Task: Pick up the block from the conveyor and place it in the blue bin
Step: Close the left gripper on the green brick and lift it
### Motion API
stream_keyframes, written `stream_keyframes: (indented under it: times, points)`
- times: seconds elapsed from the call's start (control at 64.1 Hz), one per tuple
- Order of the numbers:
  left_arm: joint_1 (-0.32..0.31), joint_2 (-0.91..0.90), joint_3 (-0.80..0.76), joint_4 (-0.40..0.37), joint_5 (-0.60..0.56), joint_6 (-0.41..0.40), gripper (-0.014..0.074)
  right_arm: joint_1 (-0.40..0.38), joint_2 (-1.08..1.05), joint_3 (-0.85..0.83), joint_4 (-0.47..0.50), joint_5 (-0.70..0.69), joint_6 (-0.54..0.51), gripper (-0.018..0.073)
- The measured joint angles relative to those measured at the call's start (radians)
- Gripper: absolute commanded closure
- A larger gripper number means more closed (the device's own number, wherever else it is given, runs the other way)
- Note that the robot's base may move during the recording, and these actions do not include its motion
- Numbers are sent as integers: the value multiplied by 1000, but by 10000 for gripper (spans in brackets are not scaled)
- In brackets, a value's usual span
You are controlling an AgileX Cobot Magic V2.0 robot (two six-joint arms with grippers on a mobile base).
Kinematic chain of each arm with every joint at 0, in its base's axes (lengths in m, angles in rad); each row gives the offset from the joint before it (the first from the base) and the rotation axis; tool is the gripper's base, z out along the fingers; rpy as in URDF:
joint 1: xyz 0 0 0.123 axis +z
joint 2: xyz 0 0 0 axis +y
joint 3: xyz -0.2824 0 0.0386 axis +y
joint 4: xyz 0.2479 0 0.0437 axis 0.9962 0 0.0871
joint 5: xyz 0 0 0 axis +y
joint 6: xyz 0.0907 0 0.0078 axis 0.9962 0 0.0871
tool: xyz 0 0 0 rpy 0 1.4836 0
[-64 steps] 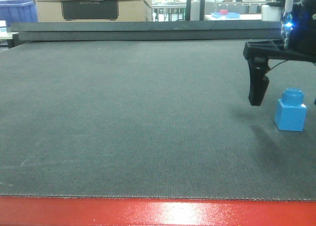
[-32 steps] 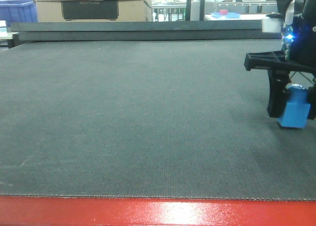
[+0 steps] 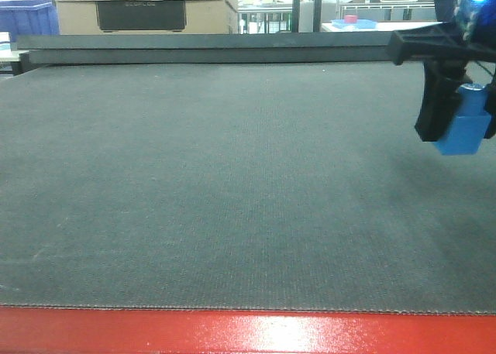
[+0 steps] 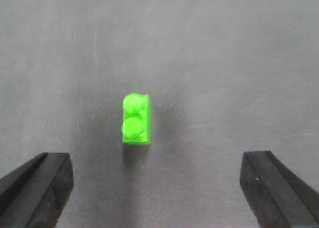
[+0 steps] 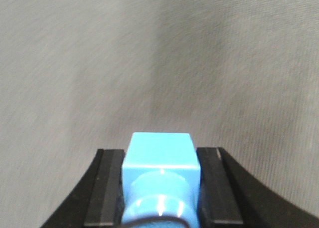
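Observation:
The small blue block (image 3: 465, 129) with one round stud hangs above the dark grey-green conveyor (image 3: 232, 176) at the far right of the front view. My right gripper (image 3: 461, 135) is shut on it. In the right wrist view the block (image 5: 160, 160) sits squeezed between both black fingers (image 5: 107, 188), with my right gripper (image 5: 160, 188) held over bare belt. My left gripper (image 4: 157, 183) is open above the belt with nothing between its fingers. A blue bin (image 3: 27, 17) stands beyond the belt's far left corner.
A green two-stud brick (image 4: 136, 119) lies on the belt ahead of the left gripper. The glossy red frame (image 3: 232, 335) runs along the near edge. A cardboard box (image 3: 143, 7) and shelving stand behind the belt's far rail (image 3: 217, 48).
The right gripper came down round the blue block, shut on it, then rose with it. The block has left the belt and now hangs higher.

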Motion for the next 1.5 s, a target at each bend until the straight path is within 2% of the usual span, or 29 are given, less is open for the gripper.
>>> stream_keyframes:
  times: [0.14, 0.281, 0.515, 0.843, 1.171, 1.295, 1.405, 1.452, 1.498]
  points:
    - [98, 146, -34, -97, 4, 94, 16, 15, -51, 32, -3, -9, 0, 718]
    - [146, 257, -36, -108, -28, 137, 16, 15, -78, 39, -11, -11, -2, 718]
    - [149, 404, -38, -81, -101, 148, 16, 15, -83, 39, -11, -29, -2, 718]
    - [149, 555, -38, -81, -120, 150, 16, 15, -83, 39, -11, -79, -2, 718]
    - [149, 633, -38, -81, -146, 151, 20, 15, -83, 39, -13, -102, -4, 718]
    - [149, 652, -38, -81, -146, 151, 95, 15, -83, 39, -13, -108, -4, 718]
    - [149, 656, -38, -81, -147, 151, 279, 15, -83, 39, -13, -108, -4, 718]
    - [149, 658, -38, -81, -147, 151, 409, 15, -83, 39, -13, -110, -4, 718]
    - [149, 658, -38, -81, -147, 151, 497, 15, -83, 39, -13, -110, -4, 718]
